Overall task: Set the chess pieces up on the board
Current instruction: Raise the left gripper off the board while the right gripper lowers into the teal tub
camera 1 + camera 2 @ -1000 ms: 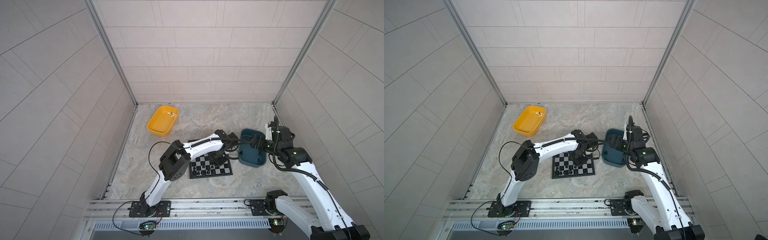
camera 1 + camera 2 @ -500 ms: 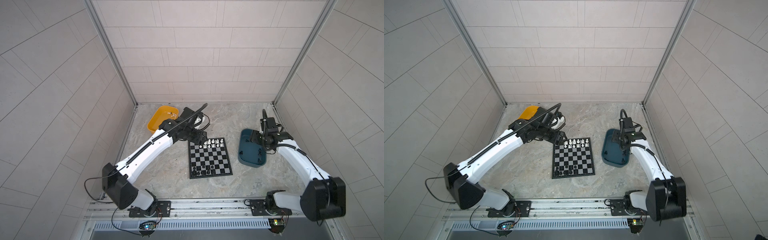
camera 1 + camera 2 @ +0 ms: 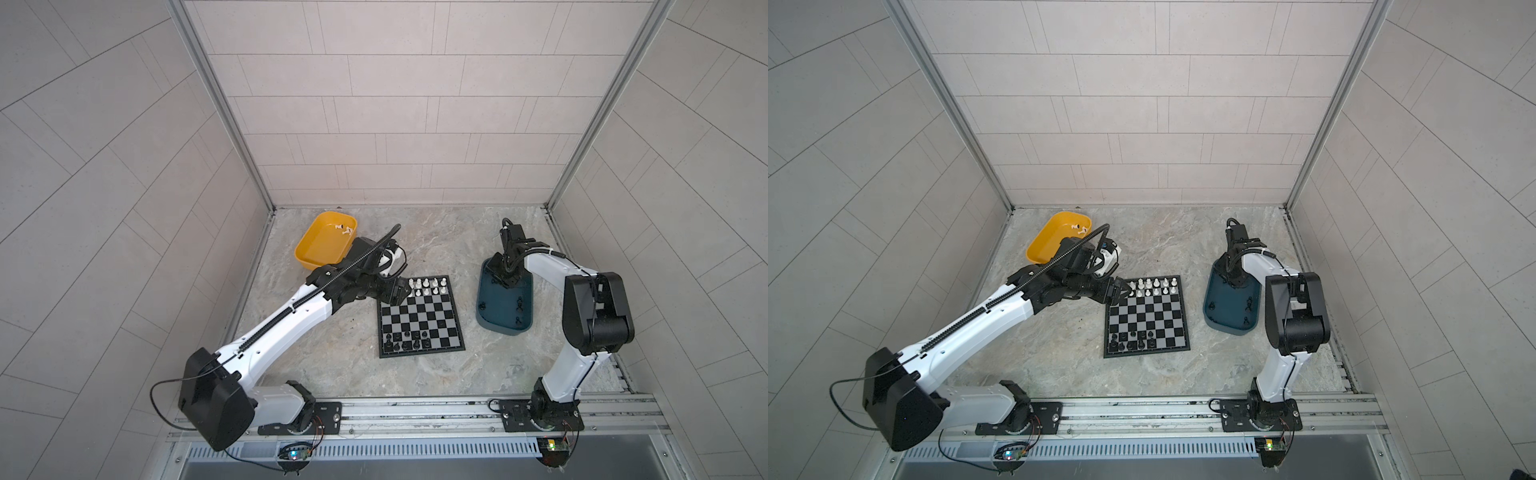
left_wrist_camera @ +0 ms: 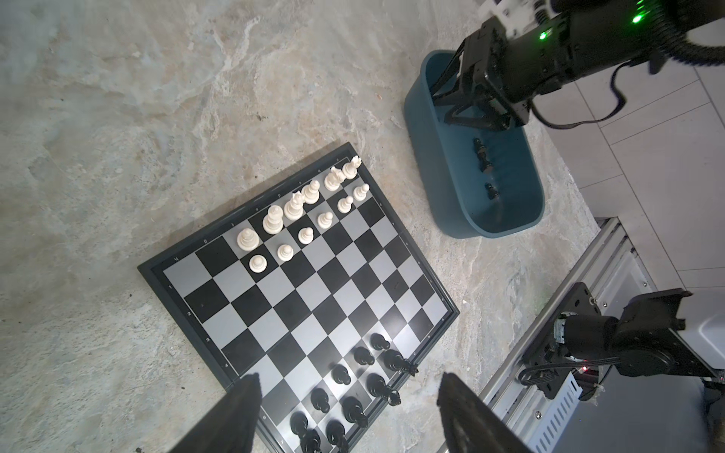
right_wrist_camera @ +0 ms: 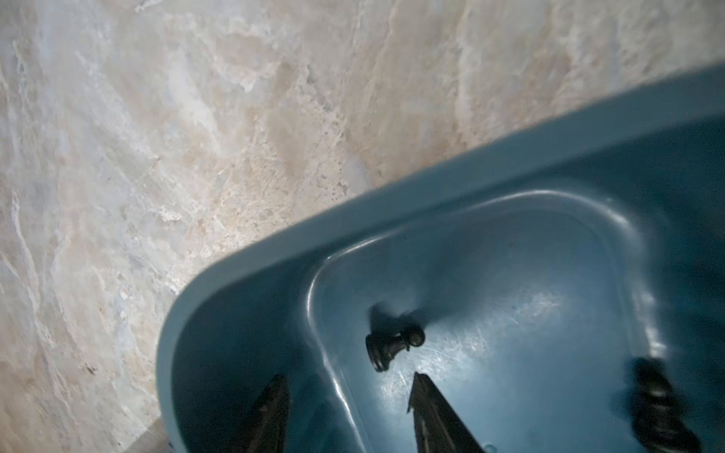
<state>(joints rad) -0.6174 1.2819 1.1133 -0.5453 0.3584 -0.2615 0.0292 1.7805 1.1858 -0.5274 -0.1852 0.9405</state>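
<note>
Down in the teal tray (image 5: 392, 208), the right gripper (image 5: 348, 377) hangs part-spread and empty, its tips just short of a toppled black pawn (image 5: 394, 347). It looks like light, stiff, slick plastic. I'd pinch its narrow waist gently, or it may squirt out. The left gripper (image 4: 348, 375), spread and empty, hovers at the far left corner of the board (image 4: 314, 298). The board holds twelve white pieces (image 4: 273, 219) and ten black pieces (image 4: 378, 386). The teal tray shows at least four more black, the yellow tray (image 3: 307, 249) three white.

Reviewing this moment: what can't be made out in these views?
- Loose white pieces in the yellow plastic tray: too small in both top views to identify.
- Dark chess piece in the teal plastic tray: blurred, cut by the right wrist view's edge.
- Right gripper: wrist view shows only fingertips; in top views its own wrist hides them.
</note>
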